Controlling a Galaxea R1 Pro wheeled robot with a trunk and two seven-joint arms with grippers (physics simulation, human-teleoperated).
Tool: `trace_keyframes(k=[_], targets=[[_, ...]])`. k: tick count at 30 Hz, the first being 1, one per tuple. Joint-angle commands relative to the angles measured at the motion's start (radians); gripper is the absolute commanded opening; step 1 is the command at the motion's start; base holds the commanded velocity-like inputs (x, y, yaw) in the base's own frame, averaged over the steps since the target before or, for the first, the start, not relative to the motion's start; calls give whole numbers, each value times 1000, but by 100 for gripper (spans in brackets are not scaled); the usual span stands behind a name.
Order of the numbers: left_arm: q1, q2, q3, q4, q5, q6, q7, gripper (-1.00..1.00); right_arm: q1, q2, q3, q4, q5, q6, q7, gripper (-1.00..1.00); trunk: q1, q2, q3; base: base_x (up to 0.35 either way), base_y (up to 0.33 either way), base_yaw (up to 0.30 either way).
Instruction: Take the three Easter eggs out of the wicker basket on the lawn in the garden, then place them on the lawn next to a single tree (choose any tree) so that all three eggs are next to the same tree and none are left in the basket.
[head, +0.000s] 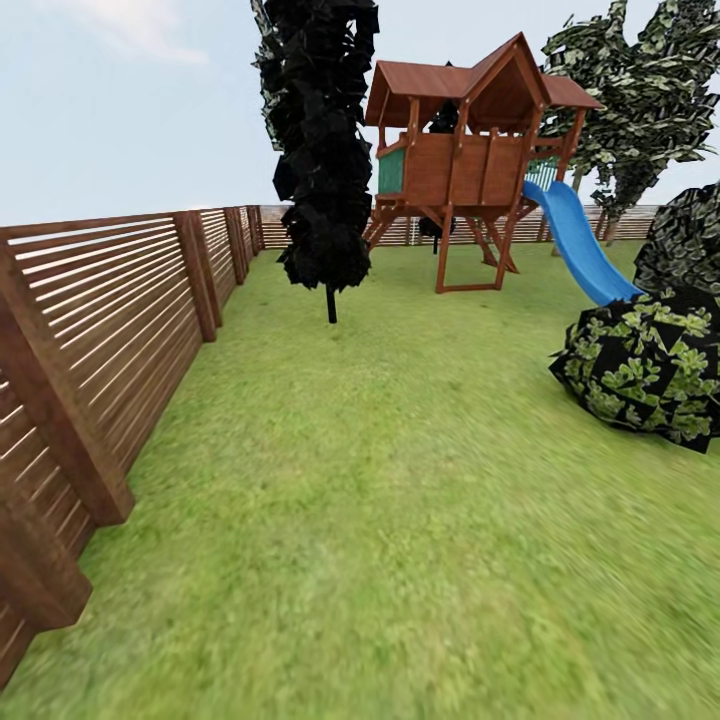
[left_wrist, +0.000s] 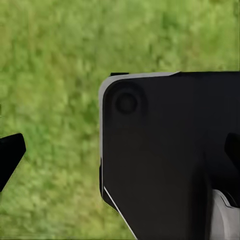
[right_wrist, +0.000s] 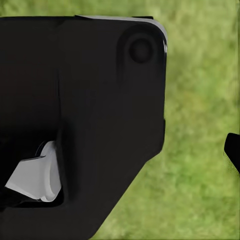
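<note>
Lawn (head: 400, 480) runs ahead to a black tree (head: 320, 150) and playhouse (head: 470, 150) (fence (head: 100, 320) alongside). Grass under both wrists; gripper states can't tell.

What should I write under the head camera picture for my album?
A grassy lawn beside a brown slat fence, with a black tree, a wooden playhouse and its blue slide.

Even, bright daylight with no cast shadows or glare. The lawn (head: 400, 500) smears into blur toward the head view's lower edge. Both wrist views render grass soft and unfocused.
</note>
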Motion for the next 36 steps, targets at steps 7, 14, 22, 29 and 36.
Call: trace_keyframes(k=[7,14,22,29,36], targets=[[0,0,-5,0,-3,-5,1,100,0,0,-3,-6,-2,-3,0,100,1,-2,-2,336,0,-56],[0,0,-8,0,-4,-6,1,100,0,5,-3,-9,-2,-3,-1,100,1,-2,-2,336,0,-78],[0,0,-9,0,-5,-7,1,100,1,6,-2,-6,-2,-3,0,100,1,-2,-2,330,0,-8],[-1,0,-9,0,-4,-7,1,100,0,8,-1,-4,-3,-3,-1,100,1,-2,-2,319,0,-1],[-1,0,-9,0,-5,-7,1,100,0,7,-3,-1,-4,-2,-2,100,1,-2,-2,308,0,0]])
